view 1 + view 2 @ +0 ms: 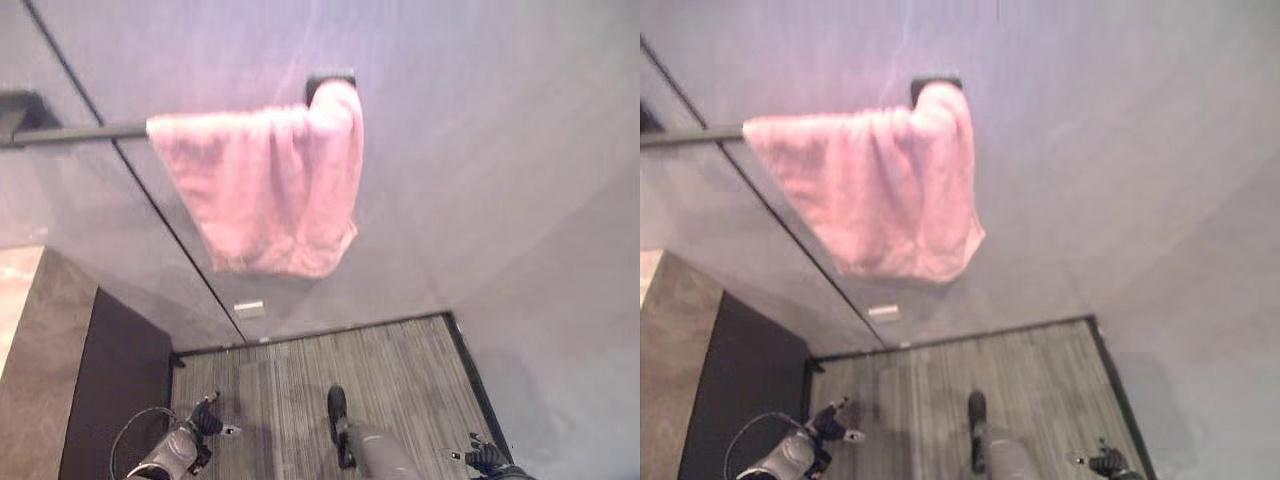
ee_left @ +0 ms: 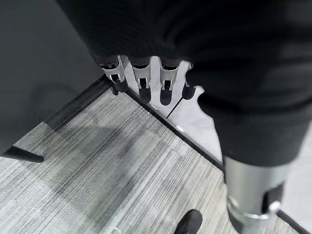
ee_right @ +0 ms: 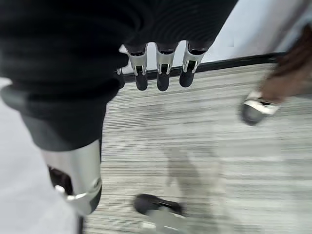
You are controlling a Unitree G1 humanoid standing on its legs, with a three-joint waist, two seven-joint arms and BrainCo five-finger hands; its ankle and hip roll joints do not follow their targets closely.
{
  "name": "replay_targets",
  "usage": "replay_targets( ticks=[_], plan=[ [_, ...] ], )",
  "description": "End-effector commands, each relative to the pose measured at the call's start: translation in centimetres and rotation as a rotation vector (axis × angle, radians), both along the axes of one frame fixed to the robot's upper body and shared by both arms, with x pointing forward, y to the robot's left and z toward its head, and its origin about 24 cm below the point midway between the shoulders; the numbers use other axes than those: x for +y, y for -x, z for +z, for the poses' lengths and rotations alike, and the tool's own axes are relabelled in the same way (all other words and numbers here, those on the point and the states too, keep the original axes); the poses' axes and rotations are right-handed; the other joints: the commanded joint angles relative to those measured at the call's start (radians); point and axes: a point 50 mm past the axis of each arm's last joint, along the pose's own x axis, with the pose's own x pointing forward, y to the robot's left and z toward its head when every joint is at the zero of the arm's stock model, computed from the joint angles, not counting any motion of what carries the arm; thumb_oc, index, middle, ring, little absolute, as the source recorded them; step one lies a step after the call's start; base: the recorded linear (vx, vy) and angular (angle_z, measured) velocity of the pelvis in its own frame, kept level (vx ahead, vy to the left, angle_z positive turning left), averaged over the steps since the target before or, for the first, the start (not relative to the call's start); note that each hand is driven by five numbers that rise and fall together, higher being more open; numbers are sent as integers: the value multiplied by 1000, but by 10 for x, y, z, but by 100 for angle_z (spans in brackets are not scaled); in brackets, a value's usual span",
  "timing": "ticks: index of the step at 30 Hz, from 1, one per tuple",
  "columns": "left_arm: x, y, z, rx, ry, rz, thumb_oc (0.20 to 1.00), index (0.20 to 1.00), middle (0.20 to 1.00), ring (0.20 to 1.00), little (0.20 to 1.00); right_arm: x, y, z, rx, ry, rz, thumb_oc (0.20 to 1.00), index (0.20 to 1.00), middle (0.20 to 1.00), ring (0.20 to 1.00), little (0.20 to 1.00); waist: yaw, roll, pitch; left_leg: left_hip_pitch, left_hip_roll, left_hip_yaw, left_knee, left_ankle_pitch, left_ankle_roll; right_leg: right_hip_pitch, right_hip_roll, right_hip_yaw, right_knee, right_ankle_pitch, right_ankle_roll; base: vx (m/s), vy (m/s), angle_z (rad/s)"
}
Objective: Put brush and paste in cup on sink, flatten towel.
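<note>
Pink terry towel (image 1: 265, 185) hangs bunched on a dark wall rail (image 1: 75, 133).
It drapes unevenly, gathered toward the rail's end bracket (image 1: 330, 82). The left hand (image 2: 141, 80) and right hand (image 3: 161, 68) hang low over the grey striped floor (image 1: 400, 370), fingers relaxed and straight, holding nothing.

head eyes: down at towel (image 1: 265, 185) | wrists: floor (image 2: 107, 161), close

No readable text or labels anywhere.
</note>
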Motion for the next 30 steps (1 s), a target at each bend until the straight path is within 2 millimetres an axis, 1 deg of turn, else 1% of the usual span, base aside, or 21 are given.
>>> replay_targets(
  ticks=[1,3,4,5,6,7,8,9,14,16,17,18,21,22,23,24,25,26,28,29,30],
  plan=[
    [4,-25,15,-89,-21,-38,1000,1000,1000,1000,1000,-22,-9,12,-32,84,7,1000,1000,1000,1000,1000,-13,-21,30,-145,-42,-42,177,251,-17,17,-12,64,21,-19,92,180,-128,-5],
    [4,-28,16,-101,-29,-36,1000,1000,1000,1000,1000,-23,-13,13,-38,98,11,1000,1000,1000,1000,1000,2,-45,39,-212,-36,-18,201,221,9,43,-29,82,15,-36,86,173,-74,-27],
    [2,-29,16,-103,-26,-39,1000,1000,1000,1000,1000,-23,-14,13,-40,98,5,1000,1000,1000,1000,1000,5,-47,39,-232,-7,21,167,197,23,56,-35,87,8,-40,91,295,101,-42],
    [-2,-29,15,-111,-24,-52,1000,1000,1000,1000,1000,-22,-14,13,-45,102,4,1000,1000,1000,1000,1000,12,-46,28,-247,60,60,-53,157,36,80,-57,109,-13,-55,120,278,196,-31],
    [-1,-26,14,-106,-24,-47,1000,1000,1000,1000,1000,-21,-16,14,-46,105,15,1000,1000,1000,1000,1000,18,-37,25,-237,71,41,-133,168,32,80,-53,122,-11,-62,125,229,194,-17],
    [-1,-26,14,-106,-23,-47,1000,1000,1000,1000,1000,-21,-16,14,-45,106,15,1000,1000,1000,1000,1000,19,-37,27,-230,71,43,-140,170,31,83,-53,123,-11,-63,125,109,134,-28],
    [0,-24,13,-99,-35,-49,1000,1000,1000,1000,1000,-21,-17,14,-38,118,40,1000,1000,1000,1000,1000,26,-27,27,-220,72,9,-180,182,30,85,-49,136,5,-76,126,98,147,-69],
    [1,-21,11,-86,-30,-39,1000,1000,1000,1000,1000,-18,-22,15,-52,109,56,1000,1000,1000,1000,1000,33,-22,28,-212,57,-37,-159,175,26,77,-46,156,33,-88,126,119,250,-110],
    [-1,-34,19,-116,-69,-145,1000,1000,1000,1000,1000,-13,-36,19,-75,117,132,1000,1000,1000,1000,1000,29,-30,35,-189,11,-19,-184,126,59,54,-58,229,51,-60,151,-1,186,-68],
    [4,-42,28,-157,-96,-184,1000,1000,1000,1000,1000,-14,-50,27,-132,129,149,1000,1000,1000,1000,1000,37,-46,47,-204,-13,21,-175,110,79,26,-77,267,22,-6,185,-126,164,-29],
    [4,-42,28,-157,-96,-184,1000,1000,1000,1000,1000,-14,-50,27,-132,129,149,1000,1000,1000,1000,1000,38,-46,47,-204,-13,22,-174,110,79,26,-77,267,22,-6,185,-203,175,-55],
    [13,-39,30,-164,-109,-153,1000,1000,1000,1000,1000,-11,-60,33,-182,128,168,1000,1000,1000,1000,1000,43,-55,50,-214,-21,48,-184,105,90,3,-99,276,-26,49,210,-101,87,-50],
    [21,-36,31,-160,-127,-135,1000,1000,1000,1000,1000,-7,-72,40,-243,123,185,1000,1000,1000,1000,1000,50,-61,46,-220,-17,64,-198,107,94,-24,-115,279,-70,91,225,-142,69,-40],
    [27,-32,31,-148,-146,-129,1000,1000,1000,1000,1000,-4,-83,48,-306,108,169,1000,1000,1000,1000,1000,61,-57,49,-236,-9,62,-195,119,98,-31,-115,244,-42,64,209,-149,24,-25],
    [27,-32,31,-148,-146,-129,1000,1000,1000,1000,1000,-4,-83,48,-306,108,168,1000,1000,1000,1000,1000,60,-56,50,-237,-9,60,-193,118,98,-31,-115,242,-40,62,209,-173,33,-11],
    [29,-28,29,-134,-155,-125,1000,1000,1000,1000,1000,-2,-86,50,-325,96,167,1000,1000,1000,1000,1000,69,-54,48,-243,-8,59,-195,129,97,-4,-114,228,2,31,198,-108,5,11],
    [32,-24,27,-118,-159,-114,1000,1000,1000,1000,1000,0,-87,50,-333,88,167,1000,1000,1000,1000,1000,77,-52,39,-241,-4,56,-206,138,97,28,-110,224,22,-4,188,-151,-19,20],
    [36,-17,25,-96,-164,-95,1000,1000,1000,1000,1000,3,-92,54,-367,76,185,1000,1000,1000,1000,1000,98,-52,21,-240,3,48,-230,158,96,96,-89,237,68,-69,184,-92,-69,22],
    [37,-11,22,-78,-158,-81,1000,1000,1000,1000,1000,2,-95,57,-383,74,185,1000,1000,1000,1000,1000,127,-63,-1,-247,10,36,-249,175,90,125,-90,234,47,-85,182,-53,-109,4],
    [37,-11,22,-78,-158,-81,1000,1000,1000,1000,1000,3,-95,57,-382,74,185,1000,1000,1000,1000,1000,126,-63,-1,-246,9,35,-250,175,90,127,-90,234,46,-85,182,-58,-183,-5],
    [38,-7,20,-77,-142,-50,1000,1000,1000,1000,1000,5,-104,65,-432,73,203,1000,1000,1000,1000,1000,147,-76,-8,-253,18,28,-248,183,81,123,-90,219,25,-87,177,-62,-166,9]
  ],
)
